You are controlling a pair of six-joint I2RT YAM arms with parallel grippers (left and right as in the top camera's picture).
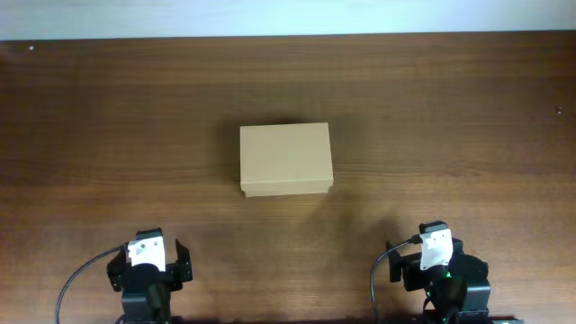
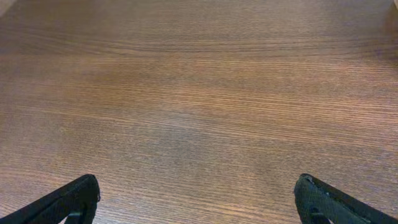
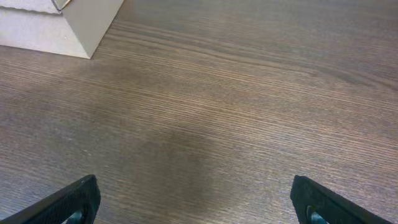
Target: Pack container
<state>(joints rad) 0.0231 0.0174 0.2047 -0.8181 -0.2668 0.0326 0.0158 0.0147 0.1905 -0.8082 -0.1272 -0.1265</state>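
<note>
The container [image 1: 285, 159] is a plain tan cardboard box, lid shut, standing in the middle of the wooden table. Its near corner shows at the top left of the right wrist view [image 3: 62, 25]. My left gripper [image 2: 197, 196] is open and empty over bare wood at the near left; the box is out of its view. My right gripper [image 3: 194, 196] is open and empty over bare wood at the near right, well short of the box. In the overhead view the left arm [image 1: 148, 270] and the right arm [image 1: 438, 268] sit at the table's front edge.
The wooden table [image 1: 450, 135] spreads around the box on all sides. A pale strip runs along the table's far edge [image 1: 288, 18]. Black cables trail from both arms at the front edge.
</note>
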